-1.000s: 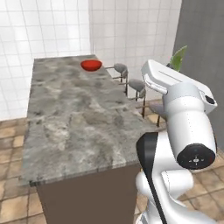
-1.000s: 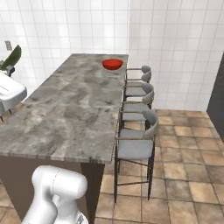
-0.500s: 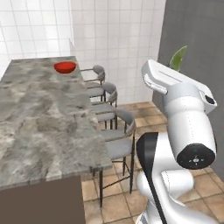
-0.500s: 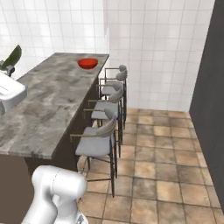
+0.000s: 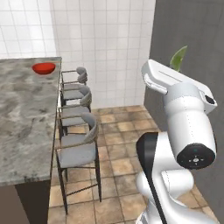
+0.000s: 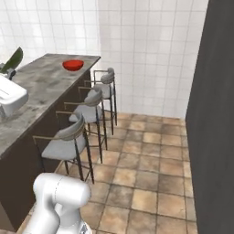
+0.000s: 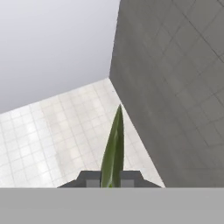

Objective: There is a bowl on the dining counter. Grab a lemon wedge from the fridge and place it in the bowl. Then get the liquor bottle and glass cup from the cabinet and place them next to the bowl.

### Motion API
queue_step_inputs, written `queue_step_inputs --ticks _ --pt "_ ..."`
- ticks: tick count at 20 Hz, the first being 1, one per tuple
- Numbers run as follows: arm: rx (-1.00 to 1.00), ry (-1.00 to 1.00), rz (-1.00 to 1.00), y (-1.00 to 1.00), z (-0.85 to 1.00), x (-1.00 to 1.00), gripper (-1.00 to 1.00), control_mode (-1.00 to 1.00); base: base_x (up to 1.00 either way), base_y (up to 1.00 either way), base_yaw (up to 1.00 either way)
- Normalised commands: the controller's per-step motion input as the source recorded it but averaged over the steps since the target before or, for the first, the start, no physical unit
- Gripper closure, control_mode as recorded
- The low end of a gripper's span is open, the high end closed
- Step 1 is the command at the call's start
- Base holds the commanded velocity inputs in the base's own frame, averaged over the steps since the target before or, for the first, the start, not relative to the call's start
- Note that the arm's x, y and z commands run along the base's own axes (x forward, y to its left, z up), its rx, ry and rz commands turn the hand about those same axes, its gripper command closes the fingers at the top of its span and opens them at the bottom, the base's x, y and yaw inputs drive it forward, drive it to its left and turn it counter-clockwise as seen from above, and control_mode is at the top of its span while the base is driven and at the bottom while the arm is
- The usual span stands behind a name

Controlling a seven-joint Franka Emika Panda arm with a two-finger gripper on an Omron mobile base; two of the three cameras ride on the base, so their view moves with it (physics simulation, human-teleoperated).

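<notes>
Clearly, lemon wedge (image 7: 113,153) pinched upright between gripper (image 7: 109,179) tips

Three grey stools (image 6: 75,137), tiled floor (image 6: 151,178)

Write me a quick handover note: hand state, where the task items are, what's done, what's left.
Hand: shut on the lemon wedge, which sticks up between the fingertips; the green sliver also shows above the arm in the left base view.
Bowl: on the dining counter near its far end, looks empty. Three stools line the counter's side.
Done: wedge picked up.
Left: drop the wedge in the bowl, then fetch the liquor bottle and glass cup and set them beside the bowl.
</notes>
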Motion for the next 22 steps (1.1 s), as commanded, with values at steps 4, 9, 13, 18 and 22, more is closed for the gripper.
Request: queue_step_inputs --ticks 4,9,13,18,22 --pt "0.0 0.0 0.0 0.0 0.0 0.0 1.0 1.0 0.45 -0.86 0.28" --pt "0.0 0.0 0.0 0.0 0.0 0.0 1.0 1.0 0.63 -0.62 0.38" --pt "0.0 0.0 0.0 0.0 0.0 0.0 1.0 1.0 0.75 -0.42 0.46" --pt "0.0 0.0 0.0 0.0 0.0 0.0 1.0 1.0 0.77 -0.45 0.45" --pt "0.0 0.0 0.0 0.0 0.0 0.0 1.0 1.0 0.75 -0.48 0.45"
